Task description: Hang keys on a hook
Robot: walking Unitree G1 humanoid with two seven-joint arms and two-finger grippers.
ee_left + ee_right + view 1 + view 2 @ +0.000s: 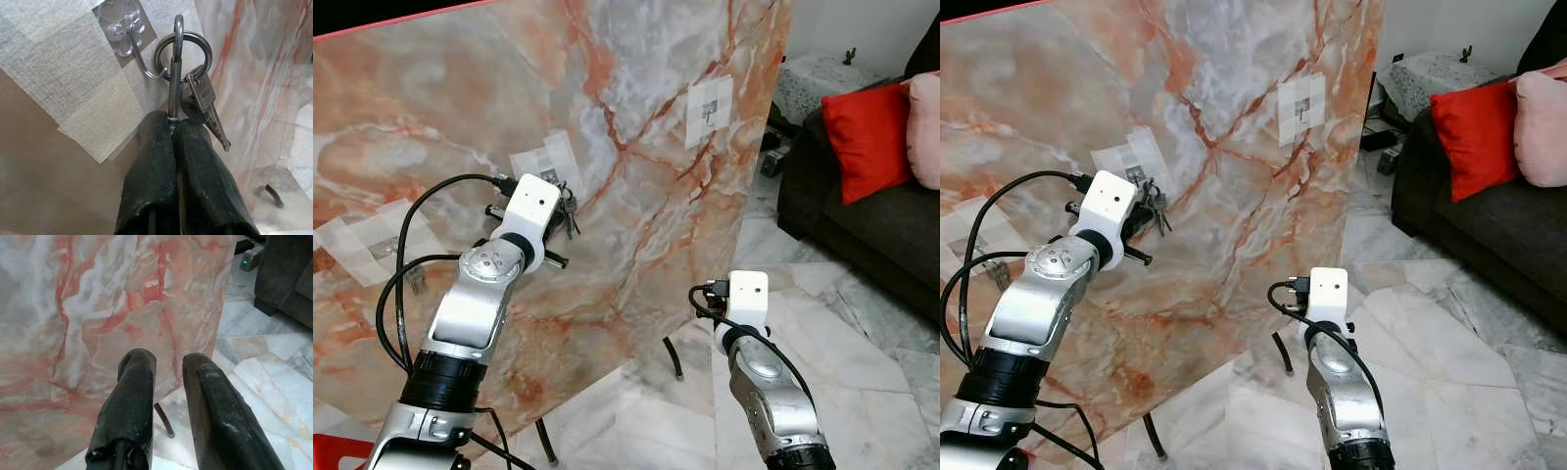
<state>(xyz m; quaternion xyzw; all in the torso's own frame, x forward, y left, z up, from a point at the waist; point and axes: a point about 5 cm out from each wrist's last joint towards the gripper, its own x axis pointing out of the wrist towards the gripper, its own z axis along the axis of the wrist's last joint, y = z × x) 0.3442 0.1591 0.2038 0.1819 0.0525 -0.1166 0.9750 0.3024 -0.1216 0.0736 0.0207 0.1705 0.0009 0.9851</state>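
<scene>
Nearly there: left gripper pinches the carabiner, key ring at the hook tip's 3 o'clock, not clearly seated. Right gripper idle, fingers parted.

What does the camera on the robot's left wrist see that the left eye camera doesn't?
The left wrist view gives the close-up: the clear hook on its taped patch, the key ring at the hook's tip, a key hanging below, and the left gripper shut on the metal clip.

The left eye view gives the wider room: the right gripper's arm held low, a red cushion on a dark sofa, and a second taped patch.

Both show the marbled board and the keys.
</scene>
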